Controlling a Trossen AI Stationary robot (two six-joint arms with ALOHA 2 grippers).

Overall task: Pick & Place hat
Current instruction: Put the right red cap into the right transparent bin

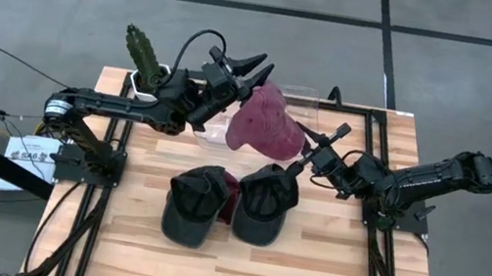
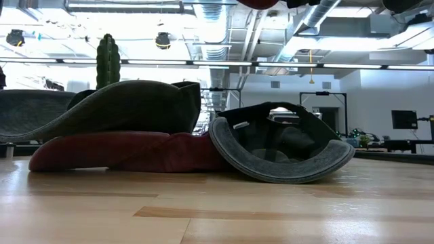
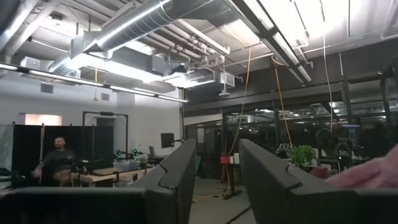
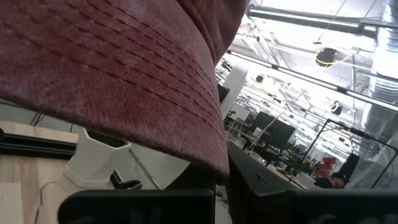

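The right arm reaches from the right side of the tabletop (image 1: pixel 324 269) toward the far middle, its forearm sloping up and leftward. Its right hand (image 1: pixel 306 154) is pressed together on the brim of a maroon hat (image 1: pixel 266 121), which it holds lifted above the far centre of the tabletop. In the right wrist view the stitched maroon brim (image 4: pixel 118 68) fills the upper left of the picture, clamped between the dark fingers (image 4: pixel 261 180).

The left arm stretches from the left side across the far edge, elbow bent, wrist raised. Its left hand (image 1: pixel 255 66) points to the right and slightly away, just beside the far-left side of the lifted hat, with its fingers (image 3: pixel 180 171) partly spread and nothing between them. A bit of pink cloth shows at the edge of the left wrist view.

On the tabletop near the middle lie two dark hats: one on the left (image 1: pixel 194 204), and one on the right (image 1: pixel 267 201) with its opening turned up. Between and under them is another maroon hat (image 2: pixel 129 150), touching both. A cactus in a white pot (image 1: pixel 145 58) stands at the far left corner, and a clear plastic box (image 1: pixel 302 97) sits at the far edge behind the lifted hat.
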